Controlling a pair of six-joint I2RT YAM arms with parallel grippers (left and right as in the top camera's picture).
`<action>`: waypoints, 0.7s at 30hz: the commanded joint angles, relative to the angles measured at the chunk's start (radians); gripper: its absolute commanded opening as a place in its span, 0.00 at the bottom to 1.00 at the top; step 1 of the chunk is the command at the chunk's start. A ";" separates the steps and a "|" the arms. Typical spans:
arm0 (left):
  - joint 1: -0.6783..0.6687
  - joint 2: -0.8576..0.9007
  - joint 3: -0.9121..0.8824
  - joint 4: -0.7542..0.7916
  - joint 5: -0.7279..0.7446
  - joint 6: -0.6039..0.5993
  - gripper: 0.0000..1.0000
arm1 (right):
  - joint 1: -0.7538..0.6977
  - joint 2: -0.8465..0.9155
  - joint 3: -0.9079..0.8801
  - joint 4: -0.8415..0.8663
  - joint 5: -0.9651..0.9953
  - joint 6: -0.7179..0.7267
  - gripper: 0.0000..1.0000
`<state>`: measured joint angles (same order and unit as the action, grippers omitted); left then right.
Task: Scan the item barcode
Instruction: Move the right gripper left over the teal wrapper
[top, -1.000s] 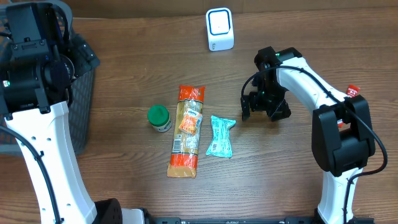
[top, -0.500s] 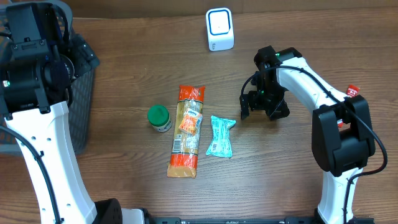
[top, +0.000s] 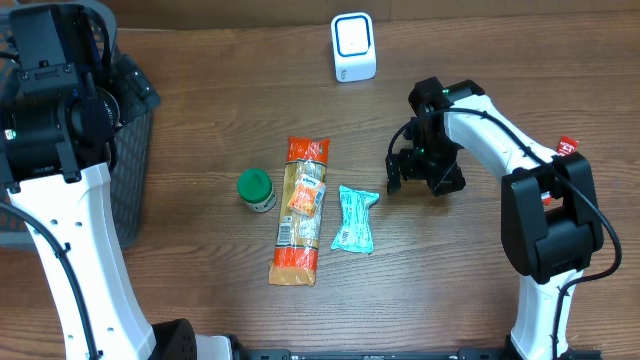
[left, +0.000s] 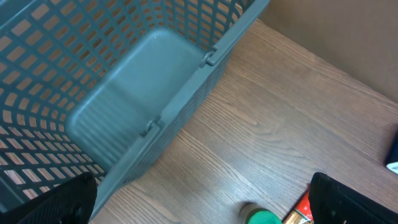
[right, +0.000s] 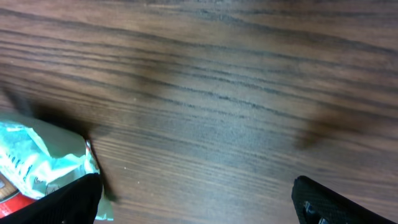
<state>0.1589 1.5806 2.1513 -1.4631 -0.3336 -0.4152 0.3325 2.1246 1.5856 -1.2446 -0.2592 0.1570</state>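
Four items lie mid-table: a green-lidded jar (top: 256, 189), a long orange packet (top: 300, 210) with a small orange packet on top, and a teal packet (top: 355, 218). The white barcode scanner (top: 353, 47) stands at the back. My right gripper (top: 422, 178) hovers low over bare wood just right of the teal packet (right: 31, 163). It is open (right: 199, 200) with nothing between its fingers. My left gripper (left: 205, 205) is open and empty, held high at the far left beside the basket. The jar's green lid (left: 261, 217) shows at the bottom edge of its view.
A grey mesh basket (top: 132, 205) stands at the table's left edge, and its rim and floor (left: 143, 74) fill the left part of the left wrist view. A small red object (top: 567, 146) lies behind the right arm's base.
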 joint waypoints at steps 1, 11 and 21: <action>0.003 0.008 0.011 0.001 -0.013 0.009 1.00 | 0.000 -0.025 -0.018 0.013 -0.028 -0.001 1.00; 0.003 0.008 0.011 0.001 -0.013 0.009 1.00 | 0.000 -0.025 -0.022 0.048 -0.034 0.000 1.00; 0.003 0.008 0.011 0.001 -0.013 0.009 1.00 | 0.000 -0.025 -0.022 0.063 -0.034 0.000 1.00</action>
<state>0.1589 1.5806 2.1513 -1.4631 -0.3336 -0.4152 0.3328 2.1246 1.5696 -1.1892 -0.2848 0.1570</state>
